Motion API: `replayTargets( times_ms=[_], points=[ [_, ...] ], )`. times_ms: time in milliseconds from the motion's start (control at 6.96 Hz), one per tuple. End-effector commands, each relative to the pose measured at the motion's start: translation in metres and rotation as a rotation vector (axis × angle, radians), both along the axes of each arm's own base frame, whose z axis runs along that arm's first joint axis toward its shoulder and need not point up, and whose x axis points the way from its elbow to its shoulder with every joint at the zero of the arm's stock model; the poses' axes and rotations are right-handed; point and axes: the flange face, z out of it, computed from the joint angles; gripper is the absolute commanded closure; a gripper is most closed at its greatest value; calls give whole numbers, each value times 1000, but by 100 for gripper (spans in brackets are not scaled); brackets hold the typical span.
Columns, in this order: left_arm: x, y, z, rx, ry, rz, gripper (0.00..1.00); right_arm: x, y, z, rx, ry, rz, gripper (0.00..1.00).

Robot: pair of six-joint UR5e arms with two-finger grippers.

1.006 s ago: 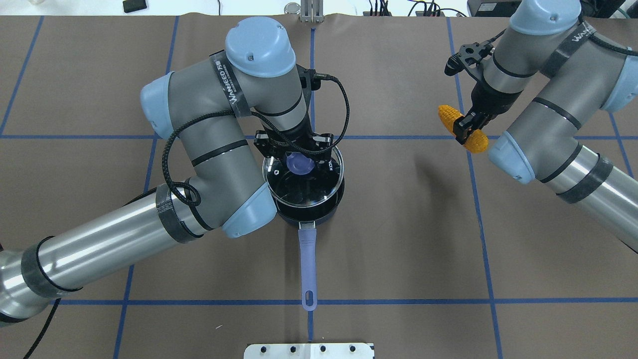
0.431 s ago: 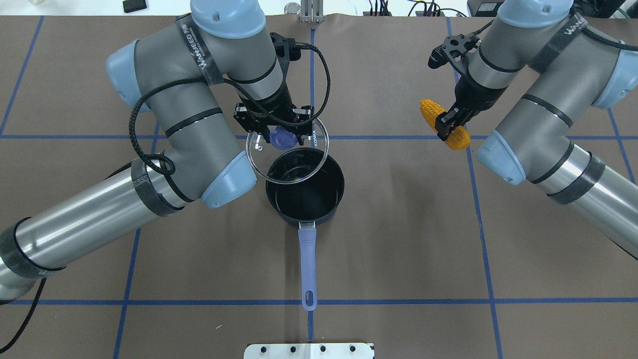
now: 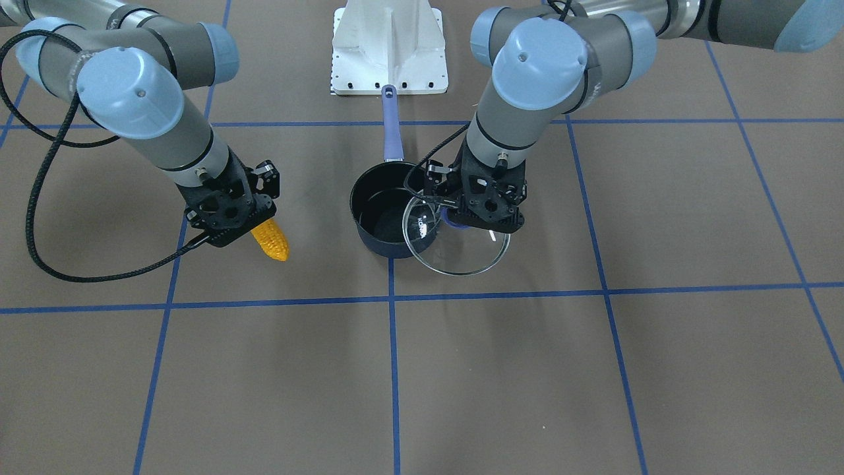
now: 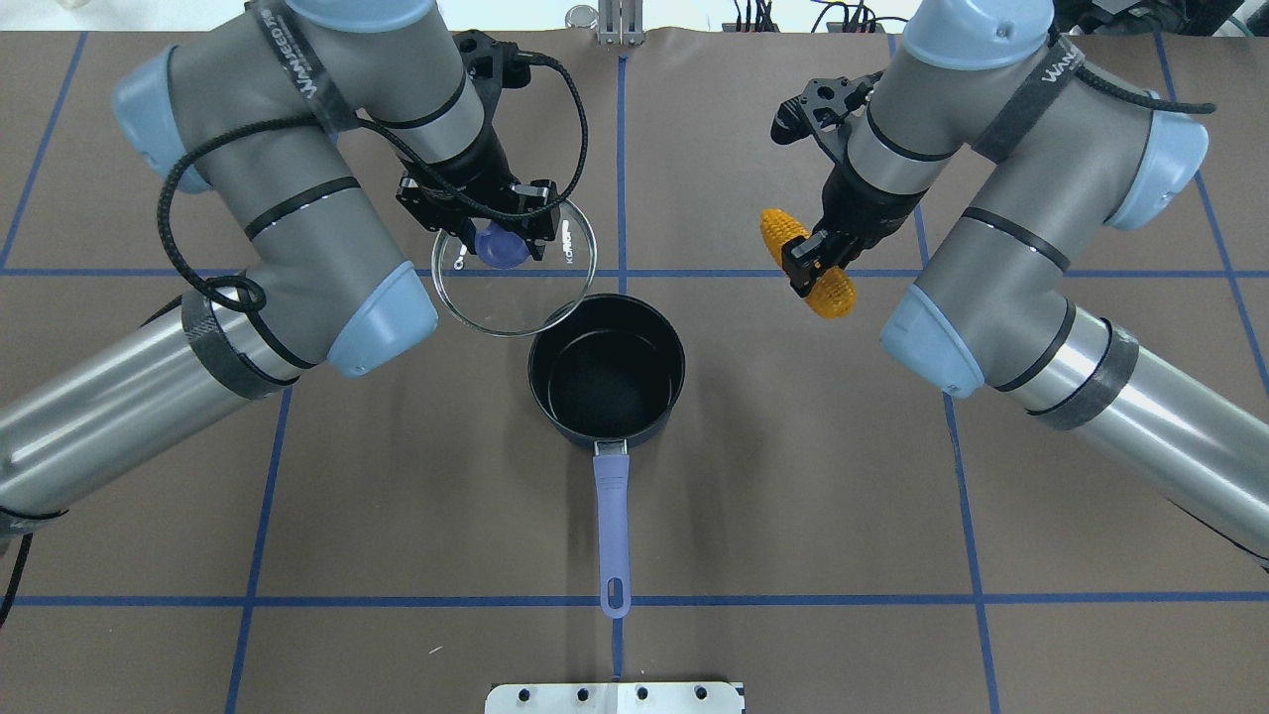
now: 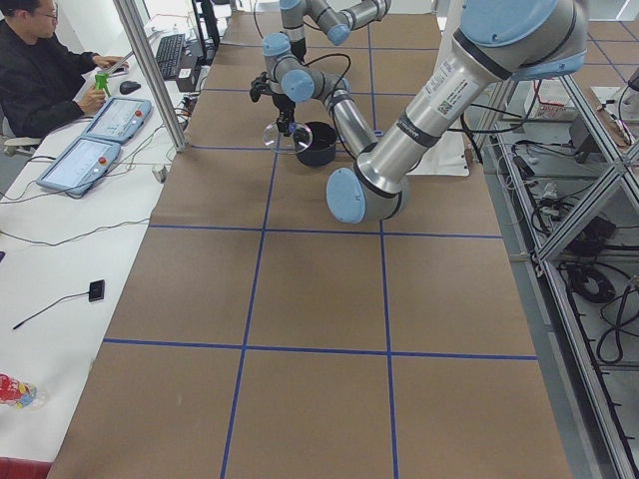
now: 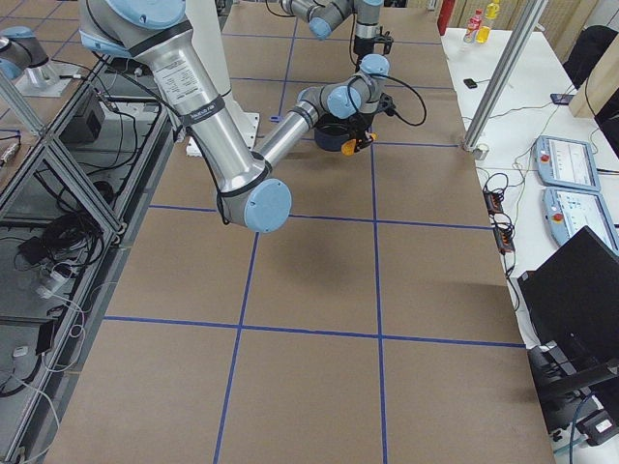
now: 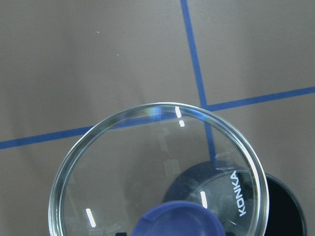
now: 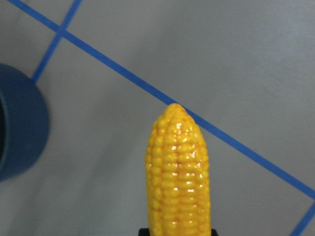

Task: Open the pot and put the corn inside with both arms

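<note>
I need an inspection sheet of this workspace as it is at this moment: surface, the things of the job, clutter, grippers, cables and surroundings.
Surface: brown table cover with a blue tape grid, flat.
Job's things: pot open and empty, its handle pointing toward the robot; glass lid held in the air beside the pot; corn held in the air, apart from the pot.
Clutter: nothing seen.
Grippers: left gripper shut on the lid's blue knob; right gripper shut on the corn.
Cables: black cable loops off the left arm; a second cable hangs from the right arm.
Surroundings: operator seated at a side desk.
</note>
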Motion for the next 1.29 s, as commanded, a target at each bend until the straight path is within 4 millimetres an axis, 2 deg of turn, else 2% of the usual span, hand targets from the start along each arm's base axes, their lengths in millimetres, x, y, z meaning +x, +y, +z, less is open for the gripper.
replayTargets(
  times_ms=[0,144,288,575,1006,1150],
  points=[
    [-35,-12,24,37,-9,3,31,-33,22,-45,-25,-37,5,69],
    [-45,-18,35,50,-20,7,31,-51,33,-64,-38,-49,3,69],
    [-56,-24,44,68,-29,11,31,-62,34,-81,-41,-55,12,69],
    [-69,-32,59,83,-43,14,31,-108,23,-110,-34,-27,6,68],
    [-71,-33,63,82,-47,14,31,-163,46,-107,10,44,-9,65],
    [-72,-32,65,81,-48,14,31,-169,51,-106,26,54,-7,51]
  ],
)
